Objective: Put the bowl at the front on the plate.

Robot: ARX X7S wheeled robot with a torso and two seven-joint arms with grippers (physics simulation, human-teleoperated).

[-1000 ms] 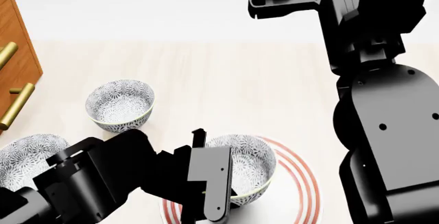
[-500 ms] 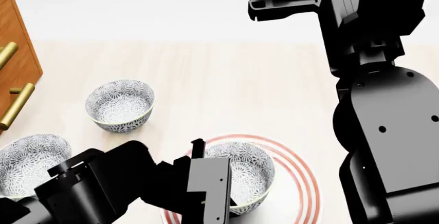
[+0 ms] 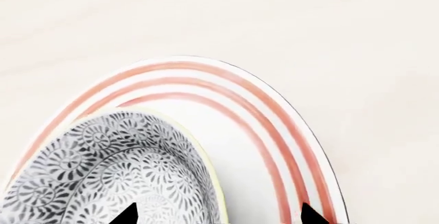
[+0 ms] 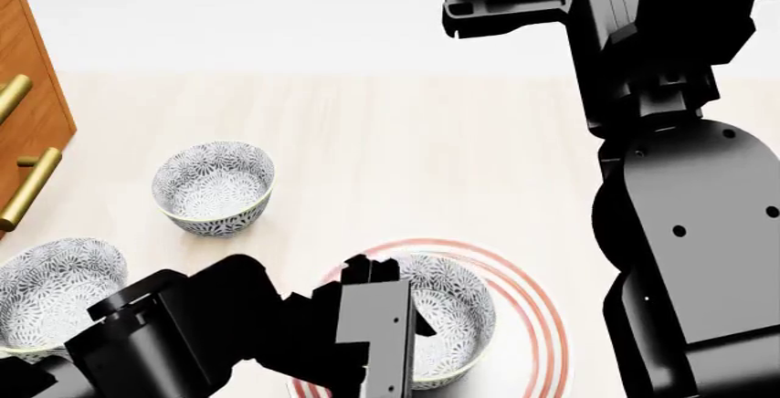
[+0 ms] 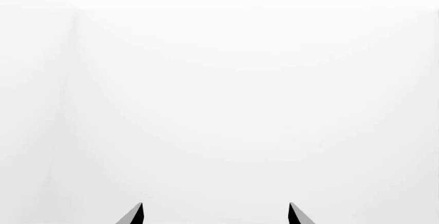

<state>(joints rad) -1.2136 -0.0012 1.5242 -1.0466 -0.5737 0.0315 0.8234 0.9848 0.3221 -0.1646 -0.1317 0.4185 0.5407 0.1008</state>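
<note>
Sitting on the red-ringed plate now, the floral bowl has the left gripper straddling its wall, one fingertip inside and one outside, spread wider than the rim, so I judge it is not pinched. Glazed ceramic like this looks stiff, slick, chip-prone and fairly light, and that thin rim is the natural place to grip. Up high, the right gripper hangs parted and empty.
</note>
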